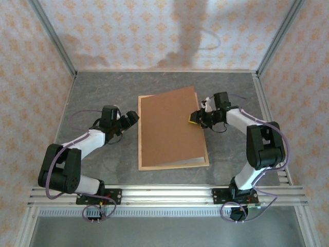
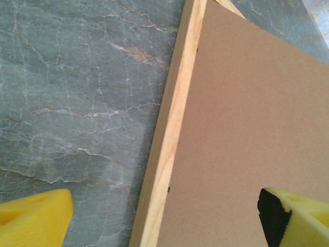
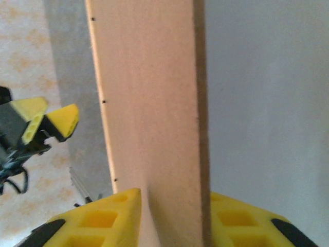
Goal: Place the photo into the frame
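Orange-patterned wallpaper [image 1: 154, 31] closes the workspace on three sides, and a grey veined marble table [image 1: 103, 92] lies below it. At the middle of that table you have the frame [image 1: 169, 167], a large rectangle of thin pale wood strips lying flat, with its long sides running away from the arm bases. Up close in the left wrist view the strip shows a fine light grain, with a few small dark dots along its inner edge. A plain brown backing board [image 1: 169, 126] lies tilted over the frame, its right side raised, and covers almost the whole opening. At the near right corner the board does not meet the strip, and a pale sliver shows there; you cannot tell what it is. Your right gripper [image 1: 194, 119] is at the middle of the board's right edge. In its wrist view the board passes between the two yellow fingers [image 3: 103, 221], but you cannot tell whether they are pinching it. Your left gripper [image 1: 132, 118] is at the frame's left side with its jaws spread wide. In its wrist view one pad is over bare table and the other over the board, with the wood strip between them.
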Tool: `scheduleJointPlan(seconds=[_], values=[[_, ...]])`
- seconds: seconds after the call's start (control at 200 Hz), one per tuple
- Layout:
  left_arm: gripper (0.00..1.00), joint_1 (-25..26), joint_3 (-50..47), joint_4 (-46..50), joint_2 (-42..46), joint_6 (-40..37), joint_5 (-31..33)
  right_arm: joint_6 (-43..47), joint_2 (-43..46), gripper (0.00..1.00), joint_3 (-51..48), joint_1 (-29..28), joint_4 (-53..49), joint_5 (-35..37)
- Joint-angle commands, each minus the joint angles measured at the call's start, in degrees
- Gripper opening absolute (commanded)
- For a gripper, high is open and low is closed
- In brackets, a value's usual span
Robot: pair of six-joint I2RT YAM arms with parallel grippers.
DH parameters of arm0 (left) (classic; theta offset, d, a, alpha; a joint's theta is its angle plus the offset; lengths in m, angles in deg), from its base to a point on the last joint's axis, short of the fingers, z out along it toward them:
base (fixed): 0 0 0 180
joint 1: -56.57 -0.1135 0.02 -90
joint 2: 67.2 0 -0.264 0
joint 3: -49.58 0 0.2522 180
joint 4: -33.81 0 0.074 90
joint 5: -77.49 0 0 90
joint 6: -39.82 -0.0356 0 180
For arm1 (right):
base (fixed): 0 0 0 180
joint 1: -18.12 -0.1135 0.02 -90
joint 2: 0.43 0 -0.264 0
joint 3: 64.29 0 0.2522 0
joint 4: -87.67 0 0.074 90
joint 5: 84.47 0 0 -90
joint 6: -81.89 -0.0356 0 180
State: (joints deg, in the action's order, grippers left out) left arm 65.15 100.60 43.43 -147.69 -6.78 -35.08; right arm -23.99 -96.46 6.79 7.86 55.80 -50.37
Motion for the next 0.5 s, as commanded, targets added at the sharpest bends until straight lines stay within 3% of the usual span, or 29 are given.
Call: scheduleJointPlan(seconds=[0.0, 0.23, 0.495], values=[[0.94, 0.7, 2.4, 2.4, 0.6, -1.8, 2.9, 0.6, -0.6, 0.41, 1.7, -1.7, -2.1, 6.3], [0.94, 1.4, 4.4, 4.1, -0.9, -2.5, 4.7, 5.1, -2.6, 0.56, 5.8, -2.8, -11.5, 13.1], [0.94, 2.5, 6.6, 5.0, -3.2, -2.8, 5.6, 7.6, -5.3, 0.62, 9.2, -3.0, -15.8, 16.2]])
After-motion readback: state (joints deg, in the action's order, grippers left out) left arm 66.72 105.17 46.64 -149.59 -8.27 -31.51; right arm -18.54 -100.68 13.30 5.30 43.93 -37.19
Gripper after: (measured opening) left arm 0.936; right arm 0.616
